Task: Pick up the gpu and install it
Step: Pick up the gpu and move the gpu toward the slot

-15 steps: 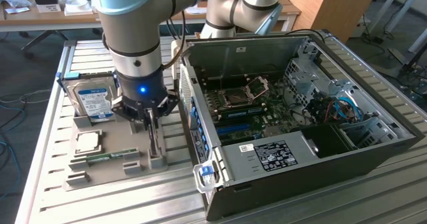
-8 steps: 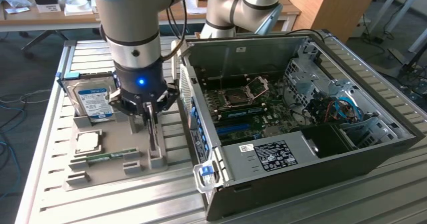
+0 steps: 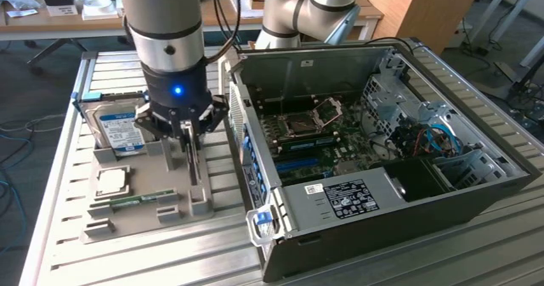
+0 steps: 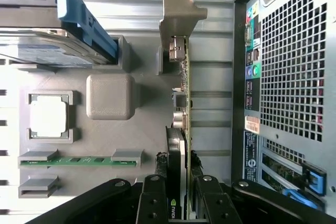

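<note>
- Gripper [image 4: 181, 190]: fingers pressed against both faces of the gpu [image 4: 177, 150], pinching it.
- gpu: on edge in a grey tray [image 4: 105, 145] slot; cooler logo reads NVIDIA.
- Open computer case [image 3: 365, 235]: beside the tray on the bench [image 3: 127, 260]; label illegible.

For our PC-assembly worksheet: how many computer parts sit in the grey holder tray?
4: the hard drive at the far end of the tray, the processor nearer, the memory stick nearest, the gpu on edge beside the case. The arm may hide others.
</note>
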`<control>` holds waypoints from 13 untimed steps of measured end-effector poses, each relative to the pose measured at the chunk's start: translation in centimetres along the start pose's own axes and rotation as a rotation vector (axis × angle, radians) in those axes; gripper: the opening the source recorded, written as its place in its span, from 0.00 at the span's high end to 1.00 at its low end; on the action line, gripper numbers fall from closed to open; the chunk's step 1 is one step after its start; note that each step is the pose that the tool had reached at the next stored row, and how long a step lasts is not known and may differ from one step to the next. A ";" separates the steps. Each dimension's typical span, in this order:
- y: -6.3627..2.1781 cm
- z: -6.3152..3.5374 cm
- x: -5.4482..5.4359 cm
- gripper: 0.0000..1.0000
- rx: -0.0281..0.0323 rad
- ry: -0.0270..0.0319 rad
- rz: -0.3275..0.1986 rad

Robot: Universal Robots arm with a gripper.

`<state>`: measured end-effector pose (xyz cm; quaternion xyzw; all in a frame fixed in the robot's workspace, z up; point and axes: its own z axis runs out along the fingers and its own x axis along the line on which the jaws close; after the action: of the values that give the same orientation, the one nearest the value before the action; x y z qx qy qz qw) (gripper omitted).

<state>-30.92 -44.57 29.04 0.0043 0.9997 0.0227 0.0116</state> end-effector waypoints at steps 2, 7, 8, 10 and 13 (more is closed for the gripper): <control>0.02 -0.43 0.0 0.73 -0.0001 -0.0001 0.000; 0.06 -1.38 0.0 0.73 -0.0001 0.0000 0.000; 0.07 -1.50 0.0 0.73 0.0000 0.0000 0.000; 0.08 -1.67 0.0 0.73 -0.0001 -0.0001 0.000; 0.09 -1.90 0.0 0.73 -0.0001 -0.0001 0.000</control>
<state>-30.92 -44.57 30.95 0.0043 0.9997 0.0227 0.0116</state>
